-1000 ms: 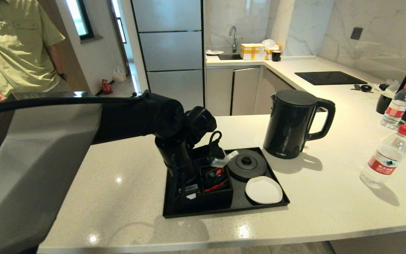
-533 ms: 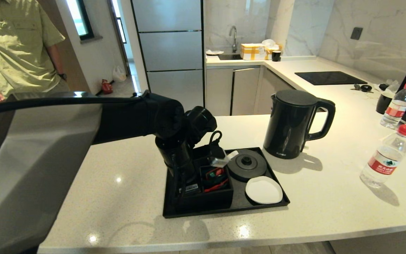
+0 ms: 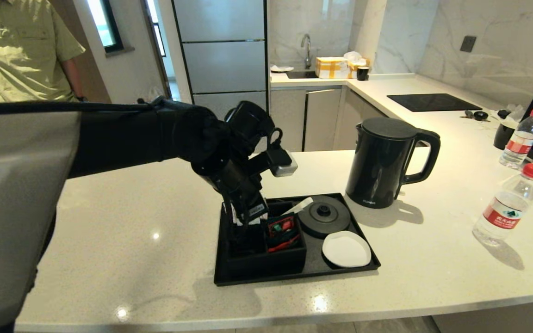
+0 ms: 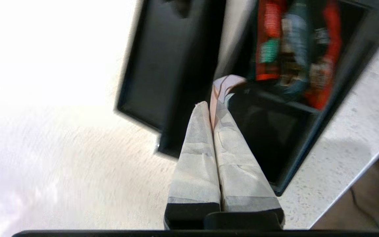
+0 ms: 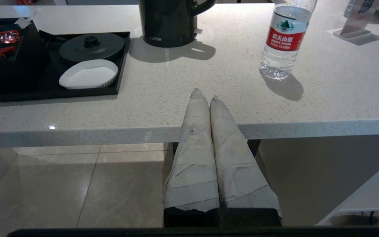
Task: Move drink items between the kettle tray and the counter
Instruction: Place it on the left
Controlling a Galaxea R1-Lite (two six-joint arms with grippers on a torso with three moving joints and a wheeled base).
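My left gripper (image 3: 242, 229) (image 4: 211, 105) hangs just above the left compartments of the black kettle tray (image 3: 294, 275), shut on a small pink sachet (image 4: 224, 86) that sticks out past its fingertips. The black kettle (image 3: 382, 162) stands on the off-white counter (image 3: 155, 263), right of the tray and off its round base (image 3: 324, 215). A red-capped water bottle (image 3: 507, 206) stands on the counter at the right. My right gripper (image 5: 206, 93) is shut and empty at the counter's front edge, outside the head view.
Red-and-green packets (image 3: 282, 229) lie in a tray compartment beside a white coaster (image 3: 346, 249). A second bottle (image 3: 521, 138) and a dark cup stand at the far right, with a black hob (image 3: 433, 101) behind. A person (image 3: 21, 51) stands at the back left.
My left arm has risen and tilted, drawing the gripper up out of the tray's compartment. The kettle, bottles and tray have not moved.
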